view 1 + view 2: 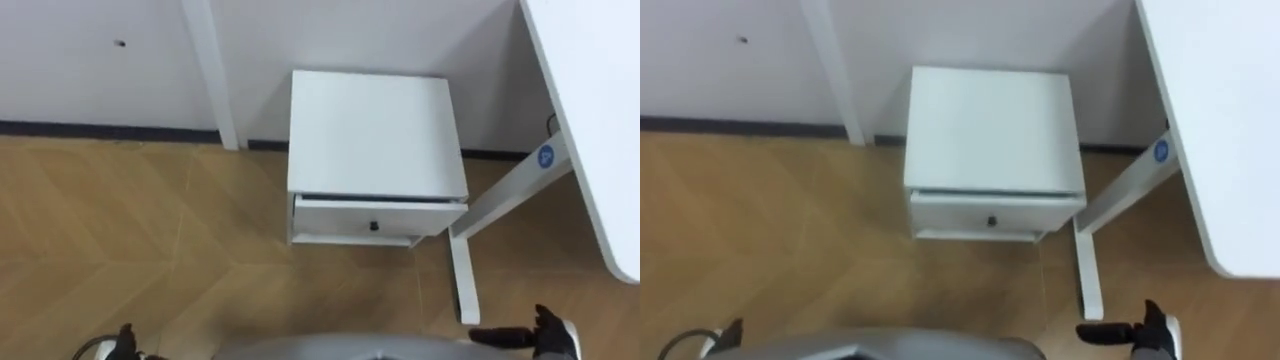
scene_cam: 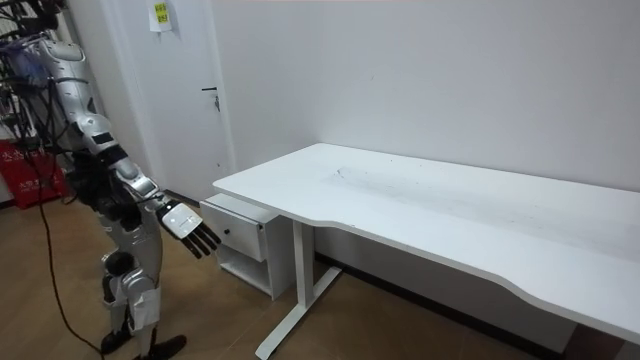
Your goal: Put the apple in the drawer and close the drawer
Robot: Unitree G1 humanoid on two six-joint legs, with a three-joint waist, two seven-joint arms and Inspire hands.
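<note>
The right robot hand (image 1: 535, 335) hangs low at the robot's right side, its dark fingers stretched straight and holding nothing. It is well apart from the furniture. The left robot hand (image 1: 125, 340) shows at the lower left edge, and I cannot tell how it is set.

Ahead, across the herringbone wooden floor (image 1: 150, 230), stands a small white square bedside cabinet (image 1: 375, 130) against the wall, just beside the white desk leg (image 1: 462, 280) under the white tabletop (image 1: 595, 100). Its white drawer (image 1: 400, 215) stands a little way out, leaving a narrow dark gap along the top. Whether the apple lies inside cannot be told through that slit.

The drawer looks like light, stiff board that should slide straight. A flat push on the middle of its front, close to the small dark round knob (image 1: 374, 226), would likely keep it from skewing. The knob itself seems too small to pinch surely.
</note>
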